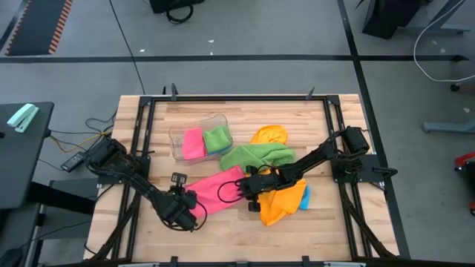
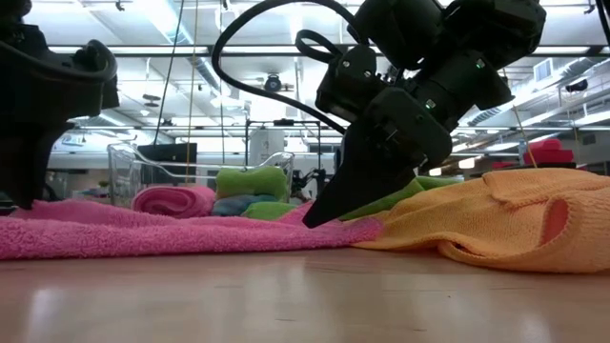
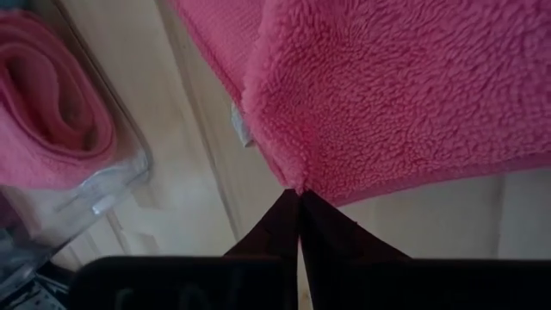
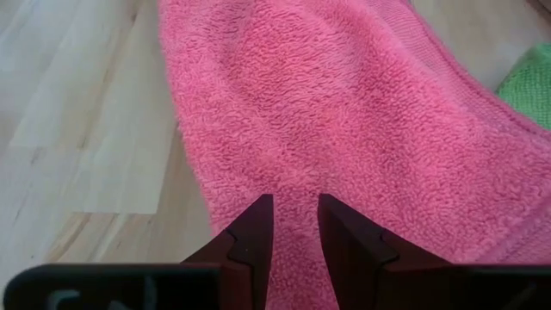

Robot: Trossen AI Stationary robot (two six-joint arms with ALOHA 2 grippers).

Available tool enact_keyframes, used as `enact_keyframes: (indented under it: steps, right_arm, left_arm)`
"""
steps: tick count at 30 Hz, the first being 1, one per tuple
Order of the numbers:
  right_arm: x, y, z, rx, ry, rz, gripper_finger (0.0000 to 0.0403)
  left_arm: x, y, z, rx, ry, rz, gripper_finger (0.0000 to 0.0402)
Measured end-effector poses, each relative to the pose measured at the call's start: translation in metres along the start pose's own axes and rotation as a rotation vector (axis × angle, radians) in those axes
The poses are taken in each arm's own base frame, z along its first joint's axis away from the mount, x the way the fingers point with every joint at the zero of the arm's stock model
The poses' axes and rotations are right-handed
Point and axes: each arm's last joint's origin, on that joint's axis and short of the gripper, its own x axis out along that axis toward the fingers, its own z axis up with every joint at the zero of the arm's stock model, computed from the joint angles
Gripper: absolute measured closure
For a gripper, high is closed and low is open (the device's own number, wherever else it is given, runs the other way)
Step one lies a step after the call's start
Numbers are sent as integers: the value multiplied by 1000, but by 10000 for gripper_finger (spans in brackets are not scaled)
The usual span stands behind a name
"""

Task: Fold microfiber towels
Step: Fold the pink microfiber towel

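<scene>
Pink towel (image 1: 215,193) lies flat on my desk (image 1: 312,230), long axis running between both hands. Left hand (image 1: 180,208) pinches its near corner, fingers pressed together; right hand (image 1: 248,187) sits at the far end, fingers slightly apart, straddling a fluffy ridge. Green towel (image 1: 256,154) and orange towel (image 1: 280,202) lie crumpled beside it; folded ones in clear tub (image 1: 178,137).

A fluffy bright pink microfiber towel (image 1: 214,192) is spread flat on the bench, pinched at one of its ends. A crumpled green microfiber towel (image 1: 256,155) is draped just behind it, touching a rumpled orange microfiber towel (image 1: 280,205) under which a sky blue cloth (image 1: 304,197) is partly hidden. 2 folded towels, a pink one (image 1: 194,142) and a green one (image 1: 217,138), are seen side by side farther back.
</scene>
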Motion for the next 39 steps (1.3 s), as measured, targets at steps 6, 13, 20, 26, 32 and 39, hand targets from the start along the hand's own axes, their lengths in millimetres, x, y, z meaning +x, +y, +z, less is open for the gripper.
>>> enact_keyframes:
  steps: [6, 13, 20, 26, 32, 39]
  right_arm:
    - [0, 1, -1, 1, 3, 2, 300]
    - [0, 3, -1, -1, 6, 6, 300]
    - [0, 3, -1, -1, 6, 5, 300]
    - [0, 3, -1, -1, 7, 5, 300]
    - [0, 3, -1, -1, 7, 5, 300]
    - [0, 3, -1, 0, 6, 5, 300]
  left_arm:
    - [2, -1, 1, -12, -15, -4, 379]
    - [18, -3, -7, -31, -8, 2, 386]
    - [19, -2, -7, -57, -16, 21, 360]
    - [18, -3, -7, -88, -10, 15, 306]
    - [19, -2, -7, -168, -8, 16, 281]
    - [17, -2, -8, -206, 22, -11, 253]
